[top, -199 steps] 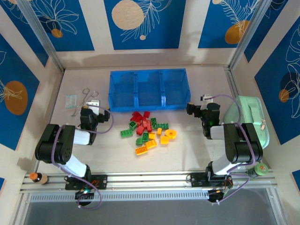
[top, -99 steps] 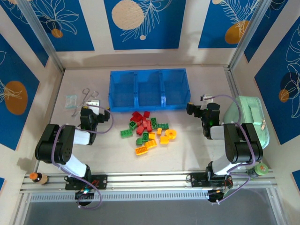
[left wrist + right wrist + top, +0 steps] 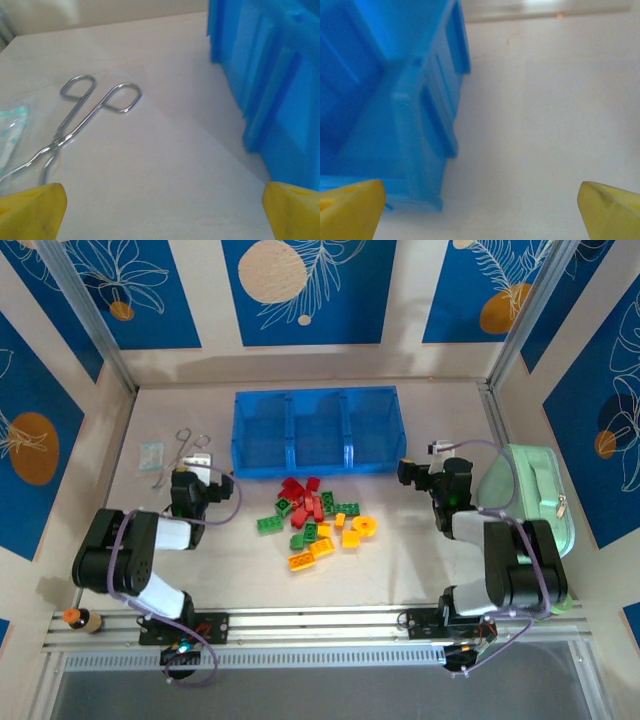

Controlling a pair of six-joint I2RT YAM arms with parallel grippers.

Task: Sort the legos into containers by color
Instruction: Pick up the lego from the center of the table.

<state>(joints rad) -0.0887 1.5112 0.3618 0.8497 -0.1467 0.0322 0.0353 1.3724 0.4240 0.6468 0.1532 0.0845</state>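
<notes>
The legos (image 3: 315, 520), red, green and orange-yellow bricks, lie in a loose pile mid-table, just in front of the containers (image 3: 315, 393), a blue tray of three joined compartments. My left gripper (image 3: 196, 472) rests left of the pile, open, with nothing between its yellow fingertips (image 3: 30, 210). In the left wrist view the tray's corner (image 3: 270, 75) stands to the right of the left gripper (image 3: 162, 215). My right gripper (image 3: 410, 472) sits right of the pile, open and empty. In the right wrist view the tray's right end (image 3: 395, 100) is left of the right gripper (image 3: 480, 212).
Metal forceps (image 3: 185, 445) (image 3: 85, 115) and a small clear packet (image 3: 151, 455) lie at the far left, ahead of the left gripper. A mint-green zippered case (image 3: 535, 490) stands against the right wall. A small bottle (image 3: 80, 620) sits by the near-left rail.
Both arms' rear links have shifted slightly. The grippers stay open in the same places, and the legos have not moved.
</notes>
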